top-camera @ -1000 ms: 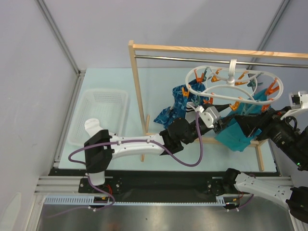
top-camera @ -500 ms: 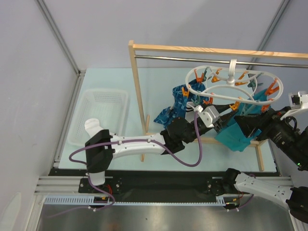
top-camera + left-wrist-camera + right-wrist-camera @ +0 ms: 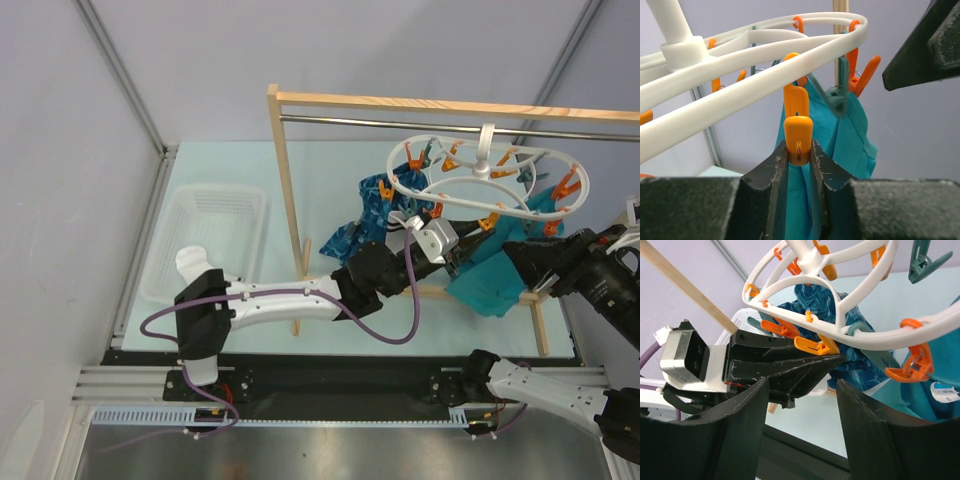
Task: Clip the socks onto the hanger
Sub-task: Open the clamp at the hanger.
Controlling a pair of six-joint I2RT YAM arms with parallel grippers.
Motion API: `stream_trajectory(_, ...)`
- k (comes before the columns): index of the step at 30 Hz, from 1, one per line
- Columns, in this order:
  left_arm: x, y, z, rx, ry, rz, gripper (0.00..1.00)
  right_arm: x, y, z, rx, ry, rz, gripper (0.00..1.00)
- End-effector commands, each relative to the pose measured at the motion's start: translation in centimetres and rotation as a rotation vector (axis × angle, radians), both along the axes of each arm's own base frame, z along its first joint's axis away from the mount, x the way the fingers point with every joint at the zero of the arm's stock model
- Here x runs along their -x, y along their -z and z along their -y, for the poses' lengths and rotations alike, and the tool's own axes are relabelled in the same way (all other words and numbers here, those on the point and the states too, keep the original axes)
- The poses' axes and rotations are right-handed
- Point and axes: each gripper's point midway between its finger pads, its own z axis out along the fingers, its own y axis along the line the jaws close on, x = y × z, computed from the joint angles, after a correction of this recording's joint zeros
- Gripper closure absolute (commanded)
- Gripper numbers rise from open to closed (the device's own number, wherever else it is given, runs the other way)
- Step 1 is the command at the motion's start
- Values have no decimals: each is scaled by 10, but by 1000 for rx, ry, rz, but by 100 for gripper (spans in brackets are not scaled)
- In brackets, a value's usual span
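nothing really readable here tbh. only candidate is a small white tag (image 3: 943, 389) with blue marks on the teal garment (image 3: 946, 357), right side of the right wrist view, print's too tiny.

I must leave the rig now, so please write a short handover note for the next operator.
Left gripper: shut on an orange clip of the hanger.
Right gripper: open, empty, below the hanger.
Socks: one in the basket, a striped one behind the left gripper.
Done: a striped sock, a teal garment and a blue cloth hang there.
Left: clip the sock in the basket.
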Motion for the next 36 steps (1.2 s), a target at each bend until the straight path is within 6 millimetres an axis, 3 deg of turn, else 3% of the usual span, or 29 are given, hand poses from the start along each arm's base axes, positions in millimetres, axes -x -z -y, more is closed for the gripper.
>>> stream_trajectory(1, 15, -26, -14, 14, 64, -33, 100, 5, -1, 7, 22, 0, 1, 39)
stream_trajectory(4, 20, -28, -15, -14, 88, -73, 100, 7, -6, 4, 23, -32, 16, 45)
stream_trajectory(8, 27, -32, -16, -60, 126, -94, 100, 8, -10, -22, 27, -133, 17, 47)
stream_trajectory(16, 38, -39, -22, -82, 191, -154, 100, -8, -13, -54, 37, -174, 31, 45)
stream_trajectory(22, 44, -41, -24, -78, 221, -176, 100, -23, -3, -45, 89, -77, 18, 45)
stream_trajectory(36, 48, -45, -27, -73, 244, -185, 100, -31, 4, -28, 123, 17, 27, 45)
